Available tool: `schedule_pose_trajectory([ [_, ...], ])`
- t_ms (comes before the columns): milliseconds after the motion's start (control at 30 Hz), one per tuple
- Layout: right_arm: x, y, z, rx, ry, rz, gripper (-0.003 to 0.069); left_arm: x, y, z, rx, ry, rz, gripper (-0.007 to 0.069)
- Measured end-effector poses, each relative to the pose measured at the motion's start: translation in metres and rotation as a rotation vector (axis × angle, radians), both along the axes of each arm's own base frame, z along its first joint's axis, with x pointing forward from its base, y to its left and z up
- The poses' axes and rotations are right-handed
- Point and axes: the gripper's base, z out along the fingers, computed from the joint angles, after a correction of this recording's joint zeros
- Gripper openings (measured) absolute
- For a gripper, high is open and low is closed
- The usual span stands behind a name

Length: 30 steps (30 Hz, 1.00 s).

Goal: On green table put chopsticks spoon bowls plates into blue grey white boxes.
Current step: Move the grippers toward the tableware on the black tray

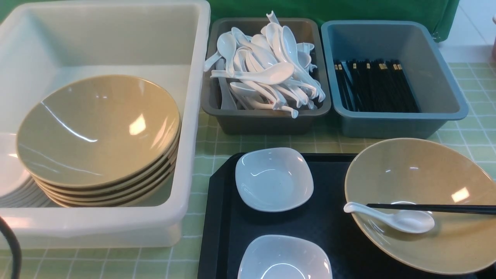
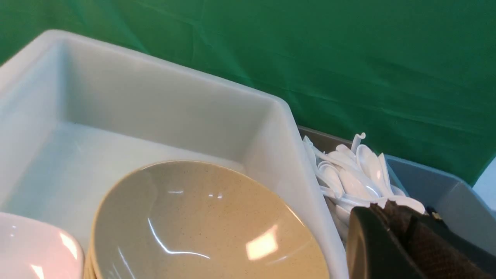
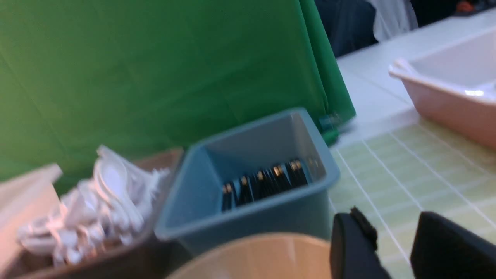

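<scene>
I see the green checked table [image 1: 465, 135] bearing a white box [image 1: 193, 116] at left, a grey box [image 1: 267, 124] just beside a blue box [image 1: 387, 126] at the far side — and a black tray [image 1: 221, 232] nearer me.

Three boxes [image 1: 193, 116], two white dishes [image 1: 274, 179], one tray [image 1: 221, 217]

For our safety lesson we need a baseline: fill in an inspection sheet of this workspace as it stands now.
Surface: green checked tablecloth, with a black tray on the robot's side.
Job's things: white box holds stacked tan bowls and white plates; grey box holds white spoons; blue box holds black chopsticks. On the tray: two small white bowls and a loose tan bowl with a loose spoon and loose chopsticks in it.
Clutter: nothing seen.
Grippers: left gripper shut, nothing seen in it; right gripper open, empty.
Cables: one black cable at the front-left edge.
Surroundings: green backdrop; pinkish tub beyond the tablecloth.
</scene>
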Motion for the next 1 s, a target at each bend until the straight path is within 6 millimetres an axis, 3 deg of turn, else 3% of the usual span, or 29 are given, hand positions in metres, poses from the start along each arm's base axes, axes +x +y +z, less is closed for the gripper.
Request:
schedule_pose_trajectory([
  [100,-0.001,0.000,0.005,0.026,-0.035,0.004,0.0236,0.000,-0.001,0.004,0.015,-0.014,-0.009,-0.0001],
  [167,-0.004,0.000,0.020,0.032,-0.051,0.005,0.0236,-0.002,-0.001,0.011,0.027,-0.039,-0.015,-0.0001],
  [367,-0.021,0.002,0.131,-0.047,-0.058,-0.005,0.0236,-0.005,-0.001,0.059,0.103,-0.165,-0.022,-0.0001],
  [467,-0.014,0.001,0.172,-0.119,0.084,-0.008,0.0236,0.003,-0.003,0.077,0.117,-0.142,-0.037,-0.0001],
  [533,-0.003,0.000,0.187,-0.182,0.191,-0.003,0.0236,0.009,-0.005,0.078,0.124,-0.097,-0.061,-0.0001],
  [700,0.026,-0.002,0.191,-0.301,0.382,0.029,0.0236,0.019,-0.018,0.065,0.165,0.006,-0.185,-0.0001],
  [800,0.045,0.001,0.184,-0.296,0.459,0.089,0.0236,0.022,-0.036,0.044,0.192,0.123,-0.341,-0.0001],
  [1000,0.076,0.026,0.168,-0.414,0.571,0.421,0.0236,0.026,-0.063,0.015,0.248,0.357,-0.556,-0.0001],
])
